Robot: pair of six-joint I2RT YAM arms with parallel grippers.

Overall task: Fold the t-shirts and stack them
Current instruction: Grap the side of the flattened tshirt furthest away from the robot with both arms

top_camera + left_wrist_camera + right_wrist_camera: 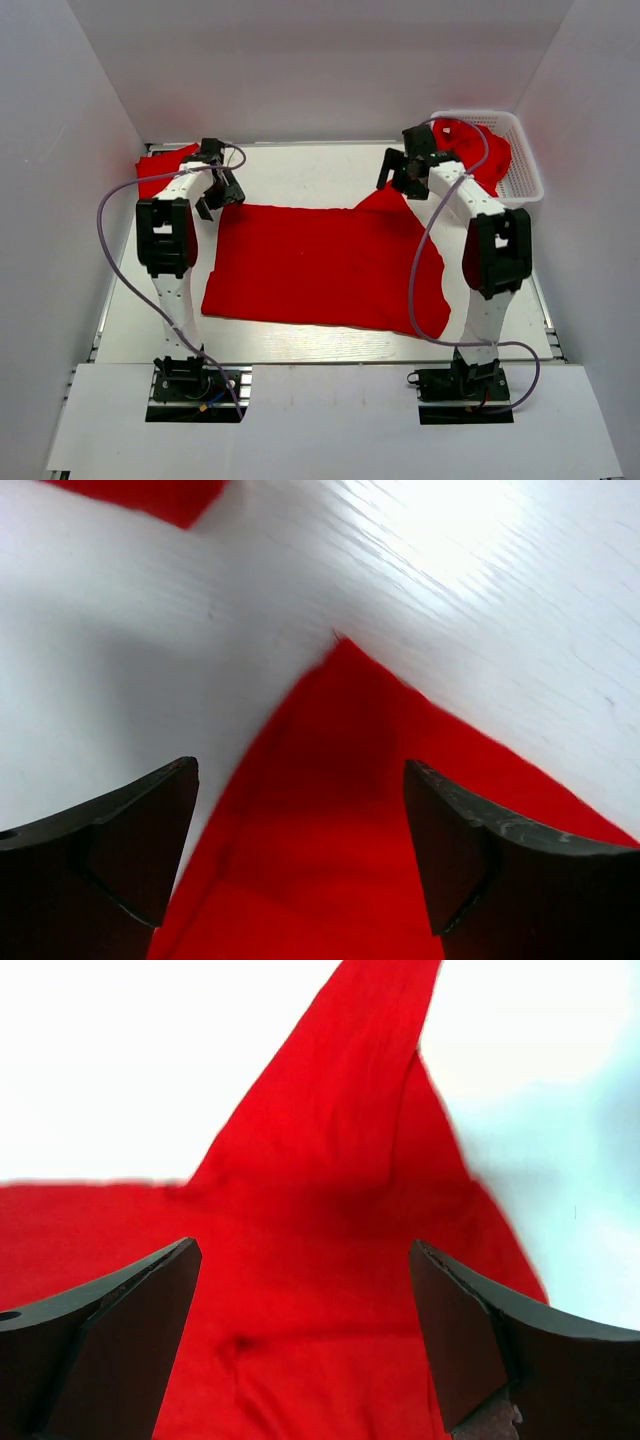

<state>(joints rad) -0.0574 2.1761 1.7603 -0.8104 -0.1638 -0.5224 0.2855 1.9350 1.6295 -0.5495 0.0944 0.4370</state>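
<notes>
One red t-shirt (pixel 320 265) lies spread flat across the middle of the table. My left gripper (pixel 213 190) hovers over its far left corner, jaws open. In the left wrist view that pointed corner (pixel 345 810) sits between the open fingers of my left gripper (pixel 300 770), untouched. My right gripper (pixel 400 175) hangs open over the shirt's far right sleeve (pixel 385 200). The right wrist view shows the sleeve (pixel 340 1130) running up and away from my right gripper (pixel 302 1250), nothing pinched. Another red t-shirt (pixel 160 170) lies at the far left, its edge (pixel 150 495) also in the left wrist view.
A white lattice basket (pixel 525 165) stands at the far right corner with more red cloth (pixel 480 145) bunched inside. White walls enclose the table on three sides. Purple cables loop off both arms.
</notes>
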